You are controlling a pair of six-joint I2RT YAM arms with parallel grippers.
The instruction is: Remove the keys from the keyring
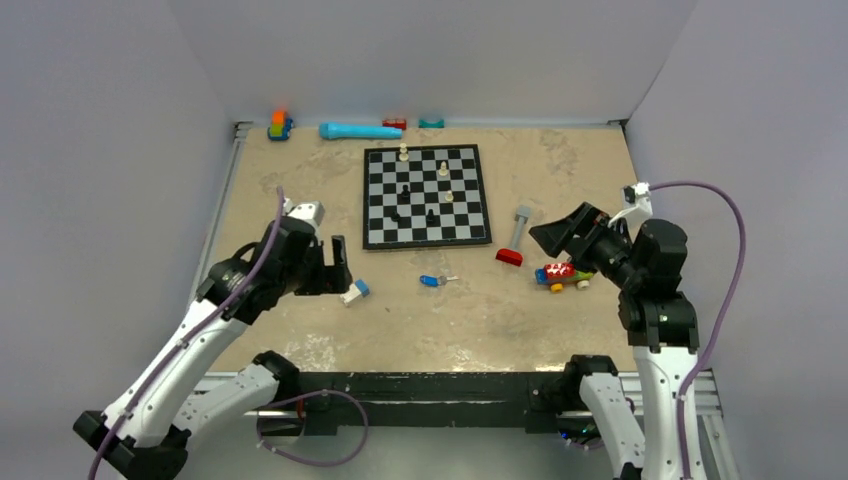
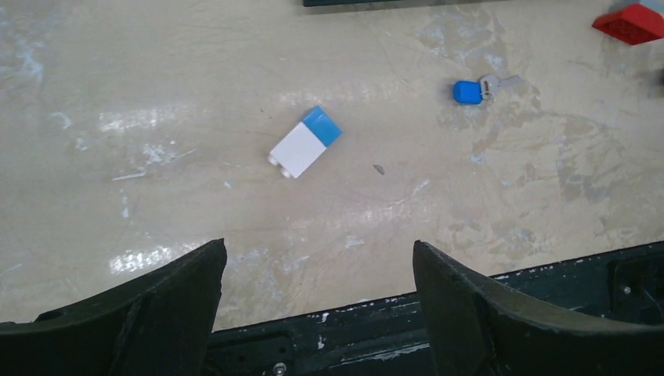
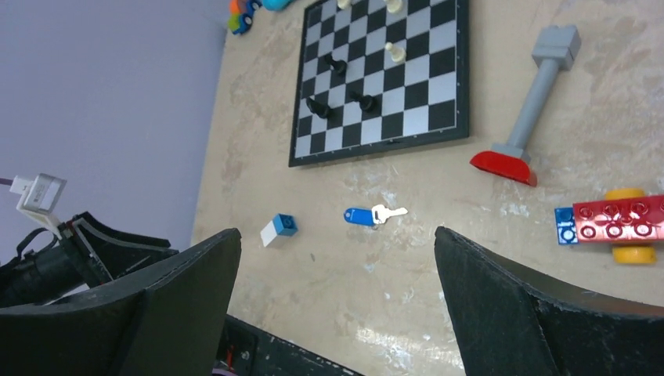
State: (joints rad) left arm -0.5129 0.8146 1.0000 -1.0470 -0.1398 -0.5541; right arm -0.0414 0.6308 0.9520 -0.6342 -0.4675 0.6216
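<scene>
The key lies flat on the table in front of the chessboard. It has a bright blue oval tag [image 1: 430, 281] and a small silver blade [image 3: 389, 212]. It also shows in the left wrist view [image 2: 468, 92] and the right wrist view [image 3: 360, 216]. I cannot make out a ring on it. My left gripper [image 1: 340, 266] is open and empty, raised at the left, with a blue-and-white block [image 2: 305, 142] between it and the key. My right gripper [image 1: 552, 236] is open and empty, raised at the right and facing the key.
A chessboard [image 1: 470, 215] with several pieces lies at centre back. A grey-and-red tool [image 1: 515, 240] and a red toy car [image 1: 562, 275] lie near my right gripper. A blue cylinder [image 1: 358, 131] and stacked bricks [image 1: 280, 124] sit along the back wall.
</scene>
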